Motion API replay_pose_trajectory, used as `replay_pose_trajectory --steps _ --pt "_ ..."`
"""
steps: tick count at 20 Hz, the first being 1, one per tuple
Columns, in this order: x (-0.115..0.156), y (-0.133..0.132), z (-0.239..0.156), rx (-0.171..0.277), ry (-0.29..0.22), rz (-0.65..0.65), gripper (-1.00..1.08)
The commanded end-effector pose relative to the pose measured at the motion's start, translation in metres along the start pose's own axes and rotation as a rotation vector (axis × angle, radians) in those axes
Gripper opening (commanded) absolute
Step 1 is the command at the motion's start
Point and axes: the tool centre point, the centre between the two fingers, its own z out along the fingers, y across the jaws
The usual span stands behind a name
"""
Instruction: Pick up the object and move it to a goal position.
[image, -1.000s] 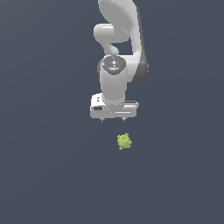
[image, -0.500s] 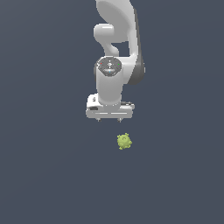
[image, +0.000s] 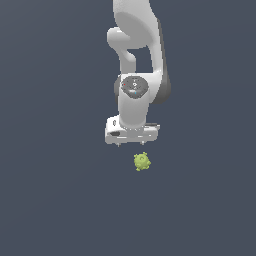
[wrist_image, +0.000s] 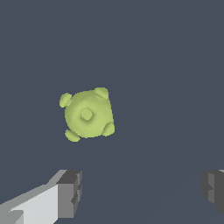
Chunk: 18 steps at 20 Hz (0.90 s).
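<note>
Exterior view: jaws spread, gripper above lump, apart; plain dark floor around.

We are seeing a matt, knobbly yellow-green object, smooth glossy white arm casing, and an even, matt grey counter.
</note>
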Motion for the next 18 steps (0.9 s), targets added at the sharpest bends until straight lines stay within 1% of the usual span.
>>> replay_pose_trajectory --steps 1,5,9,13,18 --pt "0.011 -0.012 0.009 0.002 0.006 -0.044 1.0" --pt "0.027 -0.03 0.025 0.007 0.016 -0.114 1.0" --pt "0.037 -0.043 0.036 0.012 0.024 -0.159 1.0" --pt "0.042 -0.05 0.042 0.015 0.027 -0.182 1.0" --pt "0.041 -0.05 0.043 0.015 0.026 -0.181 1.0"
